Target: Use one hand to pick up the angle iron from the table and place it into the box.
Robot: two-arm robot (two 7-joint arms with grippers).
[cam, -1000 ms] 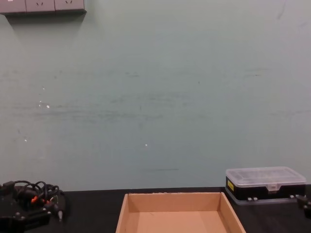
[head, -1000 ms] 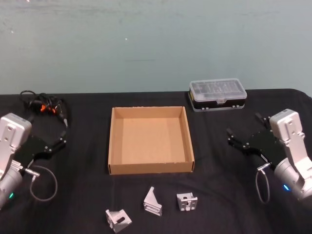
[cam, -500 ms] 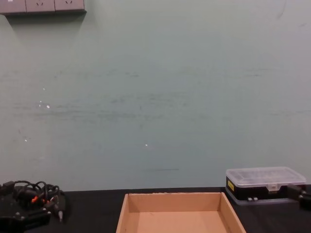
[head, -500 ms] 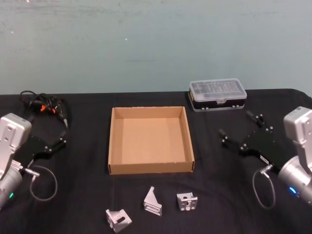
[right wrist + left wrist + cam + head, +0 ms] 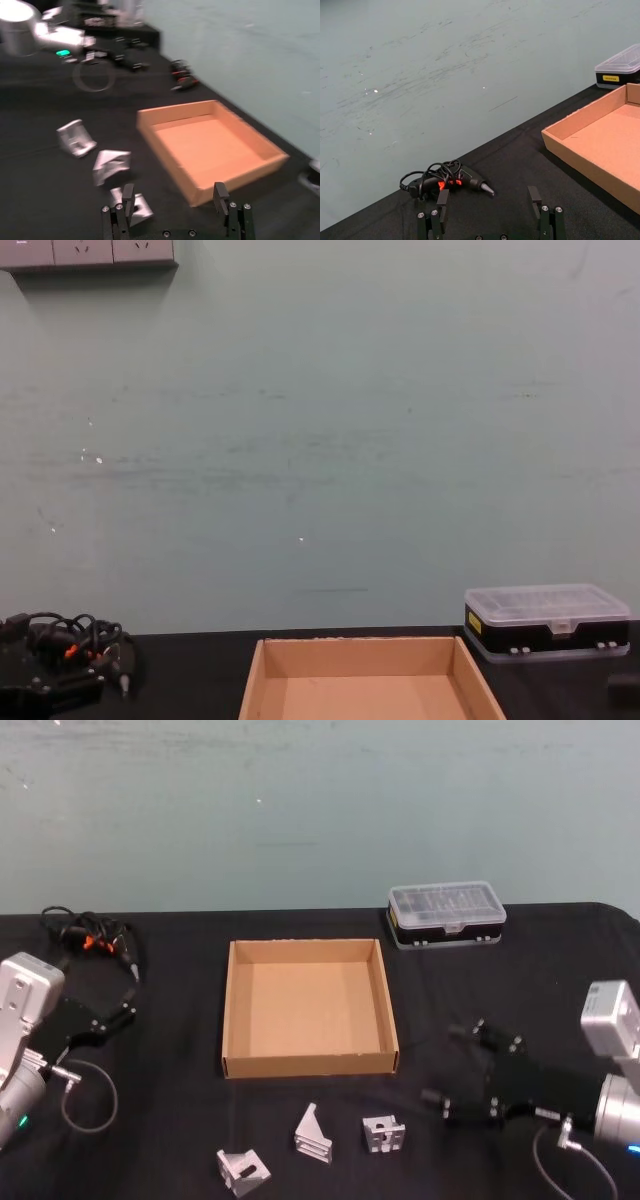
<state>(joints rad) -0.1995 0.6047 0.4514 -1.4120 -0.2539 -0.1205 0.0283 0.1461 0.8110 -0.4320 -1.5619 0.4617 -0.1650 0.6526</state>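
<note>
Step in hand, as judged: approach for the pick; nothing held yet; right gripper hangs low over the table at about 4 o'clock of the box, fingers spread wide and empty, pointed toward the parts; left gripper is parked at 9 o'clock of the box, fingers also spread, near a cabled tool at 10 o'clock. Three angle irons lie in a loose row at 6 o'clock of the box, all on the table, none in the box: rightmost angle iron, middle angle iron, leftmost angle iron; each stands clear of its neighbours. Best target appears to be the rightmost angle iron, nearest the right gripper; in the right wrist view it sits low and toward one finger, so the wrist likely needs to shift sideways to centre the part before descending; closing across the two flat outer faces should hold better than across the sloped web. Room: open table on all sides of that part; the near wall of the box lies at its 12 o'clock, so the lift must clear the rim before crossing; box interior is bare, giving ample drop space; black case at 1 o'clock of the box is well apart.
</note>
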